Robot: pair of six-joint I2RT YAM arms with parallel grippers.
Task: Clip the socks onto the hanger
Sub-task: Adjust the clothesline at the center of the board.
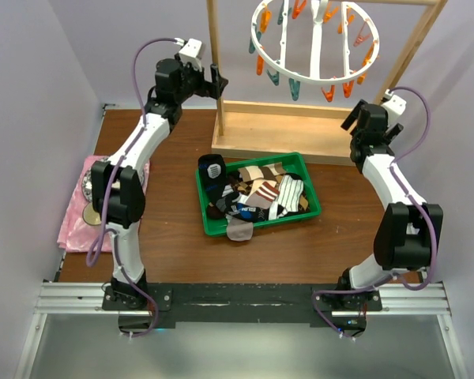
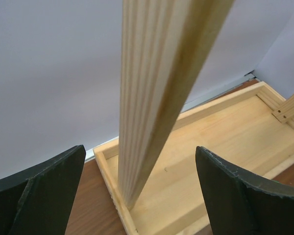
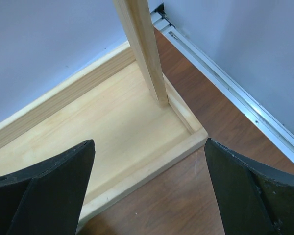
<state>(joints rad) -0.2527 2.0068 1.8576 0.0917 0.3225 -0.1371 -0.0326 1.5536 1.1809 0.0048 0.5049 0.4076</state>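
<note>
Black left end effector point(image 2: 139, 148) and right end effector point(image 3: 149, 142) gape wide, empty; pinch one cuff among mid-frame soft patterned socks point(image 1: 261, 196).

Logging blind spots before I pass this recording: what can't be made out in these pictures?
1. Top view: the hanger is cut by the upper edge; its hook is out of frame.
2. Top view: the socks are heaped in the green tray; the lower ones are covered.
3. Both wrist views: only the wooden frame and table show; socks and hanger fall outside.
</note>
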